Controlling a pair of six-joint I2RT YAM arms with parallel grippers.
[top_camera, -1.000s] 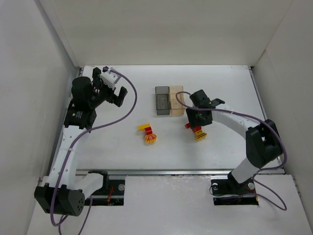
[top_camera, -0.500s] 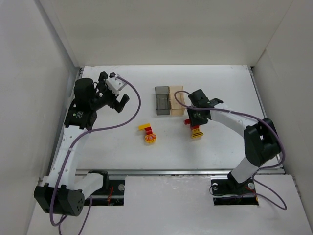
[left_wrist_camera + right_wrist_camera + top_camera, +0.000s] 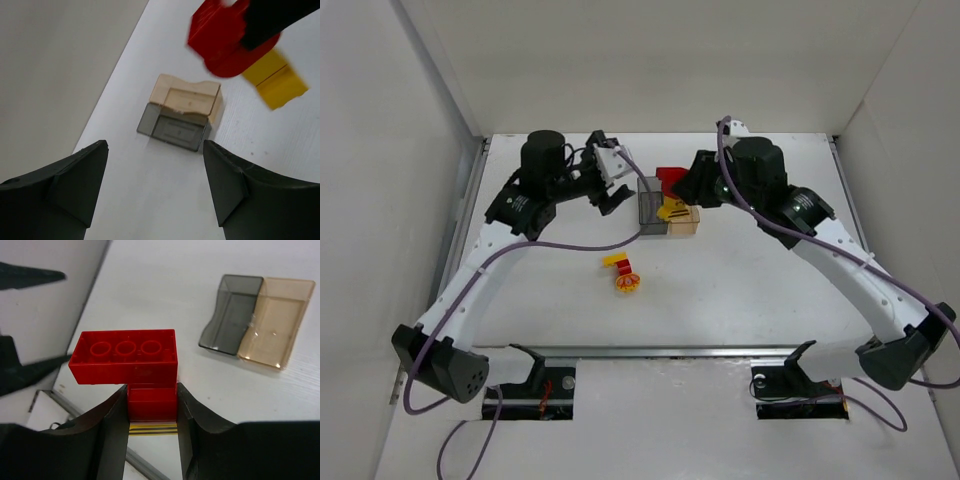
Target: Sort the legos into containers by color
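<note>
Legos: in the top view, the held lego stack (image 3: 669,180), red over yellow, is hanging above the containers (image 3: 653,208), pinched in the right gripper (image 3: 684,190). Its fingers are hard to make out against the black wrist, and the stack is partly covering the tan bin (image 3: 684,224). Loose legos (image 3: 623,272), one yellow-red, one round, are lying on the table (image 3: 770,300) nearer the arm bases, well apart from the bins. The left gripper (image 3: 607,192) is hovering just left of the grey bin (image 3: 650,205), jaws apart, holding nothing.

In the left wrist view, both fingers (image 3: 75,185) are getting cut off by the bottom edge and are standing wide. The joined bins are sitting between them, farther off. The stack is showing blurred at top right, its top cropped.

In the right wrist view, the fingers (image 3: 112,435) are clamping the stack's lower red block. The yellow part is mostly hidden, only a striped sliver showing. The bins are lying at upper right.
</note>
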